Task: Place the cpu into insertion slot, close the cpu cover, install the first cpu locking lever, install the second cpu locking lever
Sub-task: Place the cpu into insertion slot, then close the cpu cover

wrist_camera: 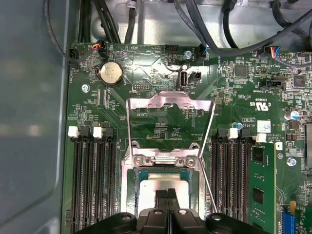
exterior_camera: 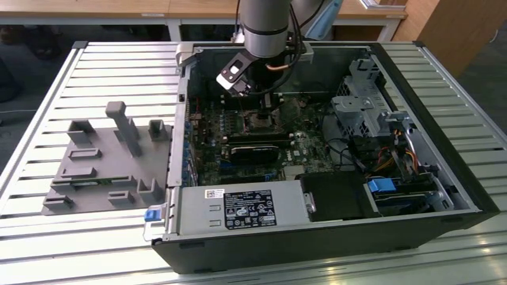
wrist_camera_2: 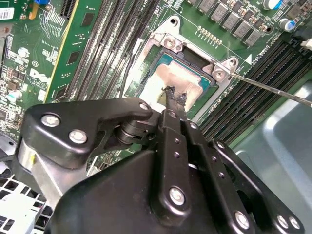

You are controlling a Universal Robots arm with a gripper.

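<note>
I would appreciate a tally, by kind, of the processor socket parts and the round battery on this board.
cpu: 1
insertion slot: 1
cpu cover: 1
coin battery: 1
Total: 4

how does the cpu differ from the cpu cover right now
The cpu is a solid pale square; the cpu cover is an open frame with the board showing through. The cpu lies flat in the insertion slot; the cpu cover is swung open beyond it. Both are silvery metal.
</note>
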